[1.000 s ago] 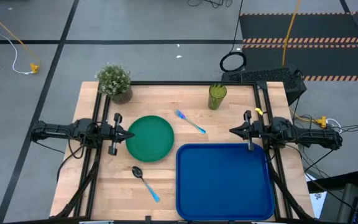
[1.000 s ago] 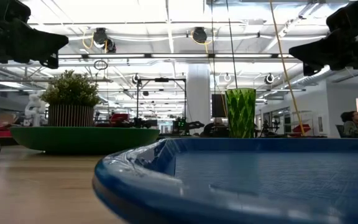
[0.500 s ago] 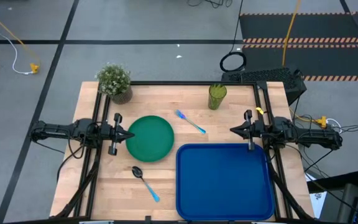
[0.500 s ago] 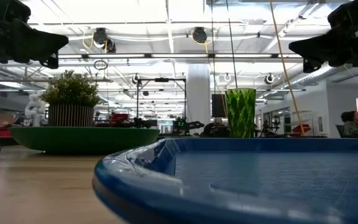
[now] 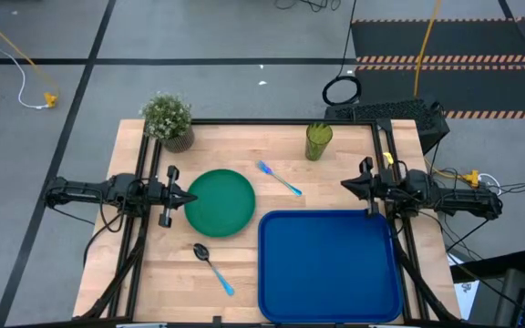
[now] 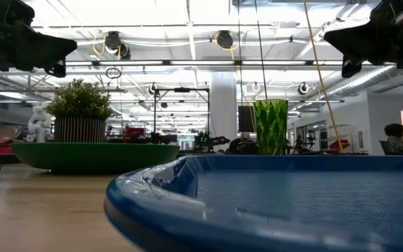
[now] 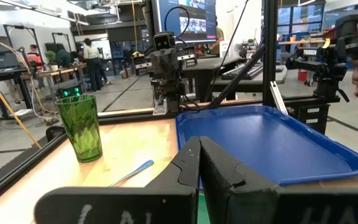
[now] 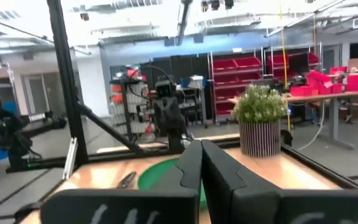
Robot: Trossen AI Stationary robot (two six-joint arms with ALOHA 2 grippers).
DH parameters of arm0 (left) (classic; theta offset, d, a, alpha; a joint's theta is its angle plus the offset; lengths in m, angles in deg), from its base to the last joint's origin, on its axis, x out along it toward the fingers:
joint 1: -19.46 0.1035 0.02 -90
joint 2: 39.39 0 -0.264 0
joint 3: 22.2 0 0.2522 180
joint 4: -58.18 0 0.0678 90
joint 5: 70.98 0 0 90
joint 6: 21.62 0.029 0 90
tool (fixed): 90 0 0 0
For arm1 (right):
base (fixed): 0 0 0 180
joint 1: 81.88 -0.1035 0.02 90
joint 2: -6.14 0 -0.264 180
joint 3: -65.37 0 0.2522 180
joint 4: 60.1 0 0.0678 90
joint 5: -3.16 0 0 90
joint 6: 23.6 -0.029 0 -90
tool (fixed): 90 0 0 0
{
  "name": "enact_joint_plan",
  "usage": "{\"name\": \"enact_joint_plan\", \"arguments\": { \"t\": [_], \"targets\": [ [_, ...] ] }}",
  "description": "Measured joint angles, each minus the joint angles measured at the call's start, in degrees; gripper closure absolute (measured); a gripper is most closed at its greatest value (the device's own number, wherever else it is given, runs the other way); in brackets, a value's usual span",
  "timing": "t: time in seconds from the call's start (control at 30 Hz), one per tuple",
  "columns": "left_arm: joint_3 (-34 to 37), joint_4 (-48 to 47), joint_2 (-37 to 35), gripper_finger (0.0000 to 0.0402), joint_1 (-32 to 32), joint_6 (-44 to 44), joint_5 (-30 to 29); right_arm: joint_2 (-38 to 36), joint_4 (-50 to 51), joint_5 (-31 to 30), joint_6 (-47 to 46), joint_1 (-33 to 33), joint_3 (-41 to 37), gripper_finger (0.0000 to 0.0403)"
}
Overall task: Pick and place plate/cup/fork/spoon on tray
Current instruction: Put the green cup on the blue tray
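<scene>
The dark-green plate (image 5: pixel 220 202) lies flat on the table left of the bright-blue tray (image 5: pixel 329 265). The yellow-green cup (image 5: pixel 318 141) stands upright at the far edge. The light-blue fork (image 5: pixel 279 178) lies between plate and cup. The spoon (image 5: pixel 212 267) lies near the front, left of the tray. My left gripper (image 5: pixel 192 198) is shut and empty, held above the table at the plate's left rim. My right gripper (image 5: pixel 344 188) is shut and empty, above the table by the tray's far right corner.
A potted green plant (image 5: pixel 169 119) stands at the table's far left corner. A black frame rail (image 5: pixel 281 121) runs along the table's far edge and sides. The spoon lies between the plate and the near edge.
My right gripper has gone slightly up and toward the table's right edge, staying shut. Nothing on the table has moved.
</scene>
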State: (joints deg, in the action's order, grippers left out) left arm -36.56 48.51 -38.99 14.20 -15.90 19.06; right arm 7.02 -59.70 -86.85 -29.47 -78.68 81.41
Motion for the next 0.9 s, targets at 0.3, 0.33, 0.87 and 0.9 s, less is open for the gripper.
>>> {"name": "enact_joint_plan", "arguments": {
  "t": [0.3, 0.33, 0.87, 0.9],
  "targets": [
    [-0.02, 0.01, 0.02, 0.0394, -0.02, 0.0, 0.01, 7.88, 0.32, -1.75, 5.74, -0.02, 11.61, 0.0403],
    [0.0, 0.01, 0.0, 0.0394, -0.02, 0.0, 0.02, 9.28, 0.68, -1.73, 6.51, -0.02, 13.2, 0.0403],
    [-0.01, 0.0, 0.0, 0.0394, -0.02, 0.01, 0.02, 31.04, 13.55, -1.69, 11.3, -0.02, 42.5, 0.0403],
    [-0.01, 0.01, 0.0, 0.0394, -0.01, 0.0, 0.01, 32.06, 15.13, -1.69, 11.31, -0.02, 44.36, 0.0403]
  ]
}}
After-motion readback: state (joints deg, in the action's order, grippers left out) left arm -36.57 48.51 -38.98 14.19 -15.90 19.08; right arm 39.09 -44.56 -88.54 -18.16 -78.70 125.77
